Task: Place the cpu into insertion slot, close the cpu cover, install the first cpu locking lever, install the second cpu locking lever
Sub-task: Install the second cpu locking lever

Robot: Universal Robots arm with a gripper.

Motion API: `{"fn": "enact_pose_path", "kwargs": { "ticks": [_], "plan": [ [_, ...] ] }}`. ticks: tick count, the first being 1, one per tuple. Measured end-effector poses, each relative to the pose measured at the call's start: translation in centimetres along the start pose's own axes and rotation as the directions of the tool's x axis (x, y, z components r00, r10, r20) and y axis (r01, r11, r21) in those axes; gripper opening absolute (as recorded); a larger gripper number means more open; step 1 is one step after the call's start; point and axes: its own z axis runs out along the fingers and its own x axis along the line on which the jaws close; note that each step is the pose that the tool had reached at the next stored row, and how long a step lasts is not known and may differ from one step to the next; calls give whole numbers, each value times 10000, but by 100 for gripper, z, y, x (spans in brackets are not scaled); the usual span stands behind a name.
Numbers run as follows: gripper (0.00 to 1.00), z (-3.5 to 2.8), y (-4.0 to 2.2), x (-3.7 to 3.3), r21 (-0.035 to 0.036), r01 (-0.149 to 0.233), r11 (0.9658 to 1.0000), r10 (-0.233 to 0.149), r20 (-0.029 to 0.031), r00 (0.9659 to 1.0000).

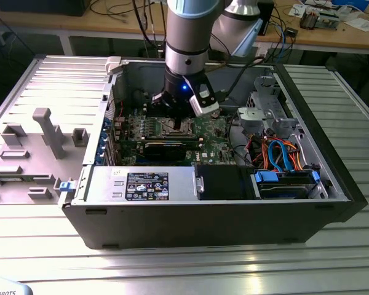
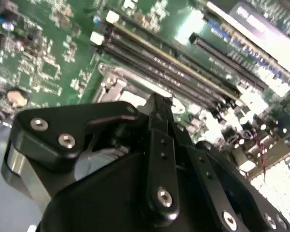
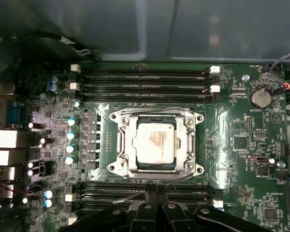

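The cpu [image 3: 154, 145], a dull silver square, lies flat in the insertion slot [image 3: 199, 117] in the middle of the green board. The cpu cover [image 3: 157, 116], a silver frame, lies down around the chip. A thin wire lever [image 3: 179, 176] runs along the socket's edge nearest my fingers. My gripper [image 3: 157, 198] hovers just off that edge, black fingers pressed together, nothing visible between them. In the second wrist view the shut gripper [image 2: 159, 101] points at the socket's metal frame [image 2: 117, 87]. In the exterior view the gripper [image 1: 175, 106] hangs just above the socket [image 1: 174, 127] inside the open computer case.
Long black memory slots [image 3: 145, 79] flank the socket on two sides. A black expansion card [image 1: 166, 147] lies in front of it. Case walls [image 1: 203, 215], a drive cage with blue and orange cables [image 1: 283, 157] and a labelled power supply [image 1: 147, 184] surround the board. A grey fixture [image 1: 43, 132] stands at the exterior view's left.
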Motion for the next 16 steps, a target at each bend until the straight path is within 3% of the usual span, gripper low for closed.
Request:
{"fn": "enact_pose_path", "kwargs": {
  "ticks": [2, 4, 9, 11, 14, 16],
  "plan": [
    [11, 12, 0, 86, -1, 1, 10000, -1, -12, 10000],
    [11, 25, -2, 125, -1, 5, 10000, -5, -30, 10000],
    [11, 99, -51, 133, -18, 216, 9998, -216, -164, 9996],
    [11, 110, -55, 142, -33, 273, 9996, -273, -182, 9995],
    [11, 131, -71, 178, -91, 431, 9990, -433, -206, 9989],
    [11, 147, -114, 191, -175, 568, 9982, -572, -216, 9981]
  ]
}}
